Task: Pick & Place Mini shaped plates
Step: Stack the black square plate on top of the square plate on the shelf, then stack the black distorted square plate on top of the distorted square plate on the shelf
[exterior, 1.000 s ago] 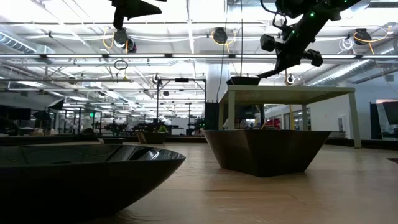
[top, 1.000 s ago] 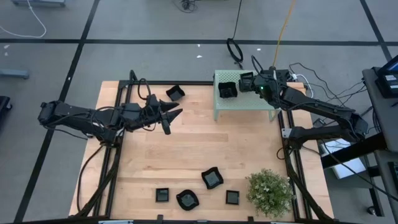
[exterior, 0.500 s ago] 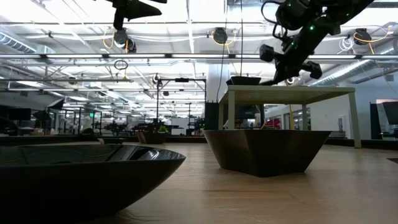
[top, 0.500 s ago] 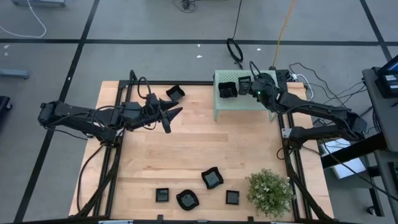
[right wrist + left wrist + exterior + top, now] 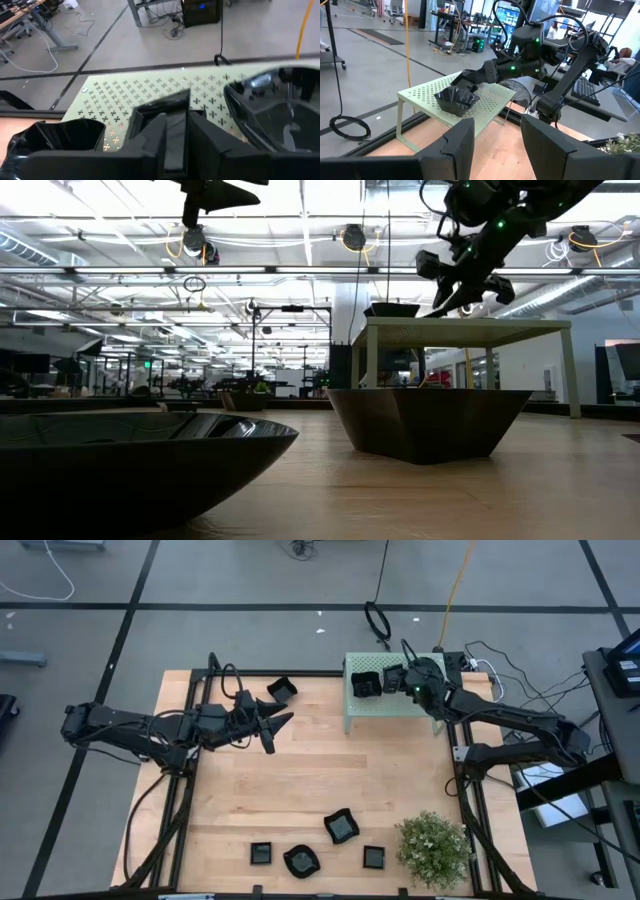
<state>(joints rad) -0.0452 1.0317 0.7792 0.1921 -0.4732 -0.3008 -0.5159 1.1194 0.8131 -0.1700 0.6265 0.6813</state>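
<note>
Plates of glossy black lie in three places. Two sit on the green stand [image 5: 392,698] at the counter's [image 5: 320,780] far edge: a wavy plate [image 5: 366,684] and, beside it, a square plate [image 5: 394,673] being released from the fingers of the right pincer [image 5: 397,676], on the perforated top. A lone plate [image 5: 282,690] rests near the far edge, just beyond the left pincer [image 5: 281,723], which hovers open and empty over bare wood. Four more plates [image 5: 340,827] lie along the near edge, beside a plant [image 5: 433,848]. The counter is pale wood on a grey floor. Right wrist view: the released plate's rim [image 5: 162,103] between the opening fingers, and a second plate [image 5: 272,117] close alongside. Left wrist view: the wavy plate [image 5: 457,99] on the stand, the right arm behind it. Low view: two near plates [image 5: 428,420] looming large, a lit workshop behind.
</note>
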